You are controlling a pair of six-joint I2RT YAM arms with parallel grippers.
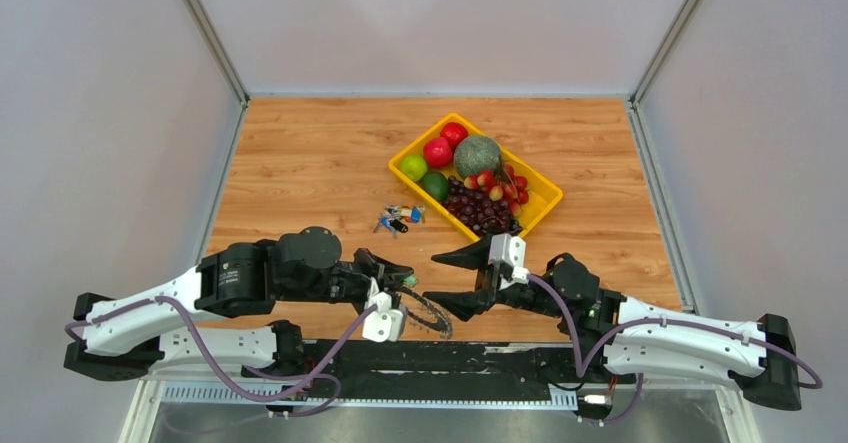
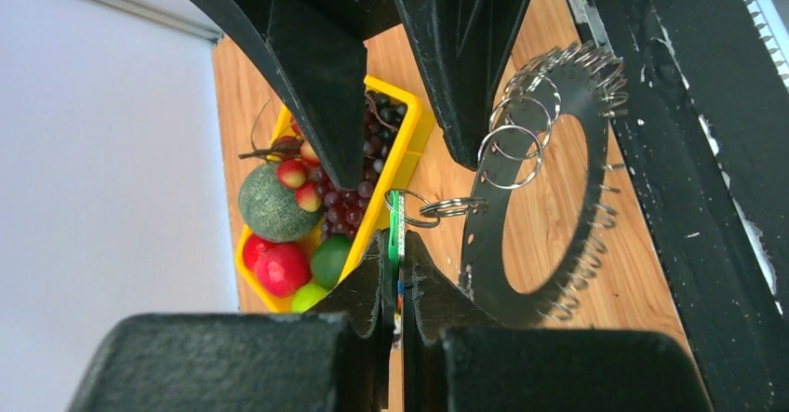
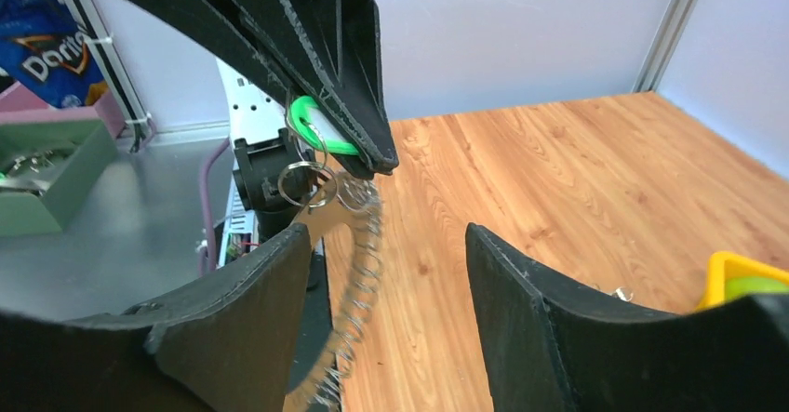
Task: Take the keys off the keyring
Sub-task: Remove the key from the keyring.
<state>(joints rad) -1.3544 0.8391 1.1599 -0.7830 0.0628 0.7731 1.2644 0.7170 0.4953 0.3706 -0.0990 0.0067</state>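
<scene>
- Top view: the left gripper [image 1: 400, 277] is pressed together on a small green tag [image 1: 410, 282]. The keyring [image 1: 432, 315] hangs from the tag toward 5 o'clock, above the near table edge.
- The right gripper [image 1: 432, 279] is spread, with one finger at 2 o'clock and one at 4 o'clock of the tag, touching nothing.
- A yellow tray [image 1: 545, 203] of fruit sits well apart at 1 o'clock. A small coloured key bunch [image 1: 400, 217] lies just beside the tray's near-left rim.
- Left wrist view: the left gripper's fingertips [image 2: 383, 254] pinch the tag edge-on. At 3 o'clock of the tag, small wire loops [image 2: 510, 142] link it to the keyring, which appears here as a dark flat hoop.
- More silver wire loops show around the hoop's rim.
- Right wrist view: the right gripper's own fingers [image 3: 521, 310] stand wide apart at the bottom. The tag is pinched at 11 o'clock, and the keyring dangles below it between the two grippers, blurred.
</scene>
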